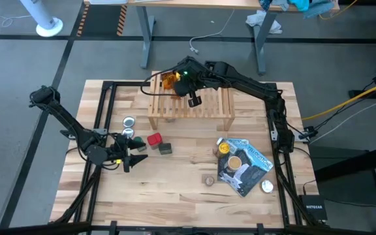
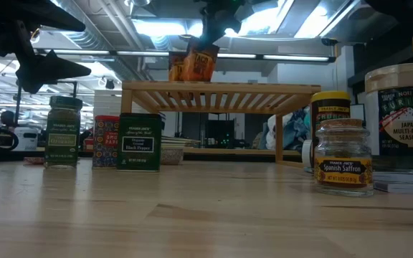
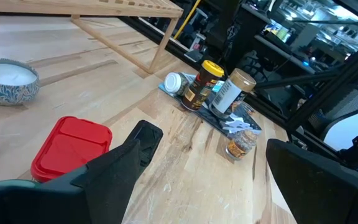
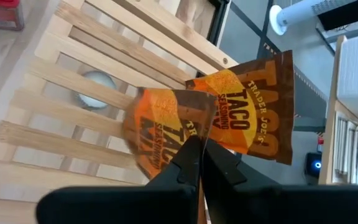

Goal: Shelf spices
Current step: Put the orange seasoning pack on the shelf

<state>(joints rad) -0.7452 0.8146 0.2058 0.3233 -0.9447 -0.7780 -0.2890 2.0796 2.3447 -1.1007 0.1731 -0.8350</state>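
Two orange taco seasoning packets hang above the wooden slatted shelf, at its far left corner as seen from above. The right gripper is pressed together directly over them; its wrist camera shows the closed fingertips against the packets' edge, pinching the foil. The low view shows the packets held above the shelf top by the arm.

The left gripper hovers with fingers spread wide over the table in front of the shelf, just beside a red-capped jar and a dark black pepper tin. From table height, a green-capped jar stands beside these, and a Spanish saffron jar stands well to the right.
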